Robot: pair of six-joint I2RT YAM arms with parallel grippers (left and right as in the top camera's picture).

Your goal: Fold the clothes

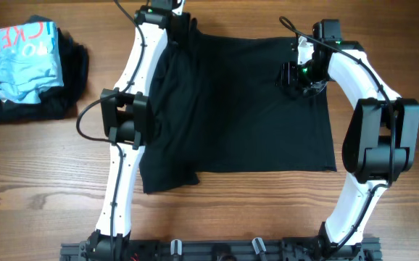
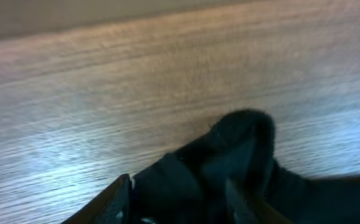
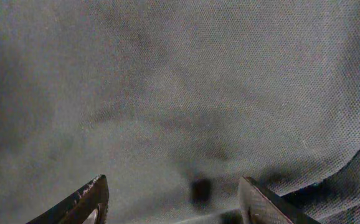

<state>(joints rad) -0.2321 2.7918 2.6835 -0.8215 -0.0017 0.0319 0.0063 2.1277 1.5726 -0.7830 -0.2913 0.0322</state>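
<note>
At the far left corner of the black T-shirt (image 1: 246, 123), the left gripper (image 2: 177, 186) straddles bunched cloth, pinch uncertain, and the right gripper (image 3: 172, 183) hangs spread over its right side, so a shallow bite could slip free.

The scene holds one black T-shirt (image 1: 253, 109), one light-blue garment (image 1: 17, 58), one dark clothing pile (image 1: 73, 69), one table (image 1: 231, 217), two arms (image 1: 122, 174) (image 1: 372, 138).

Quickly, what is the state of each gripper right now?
Left gripper: fabric of the black T-shirt sits bunched between its fingers; whether it is clamped cannot be told.
Right gripper: open, holding nothing.
</note>
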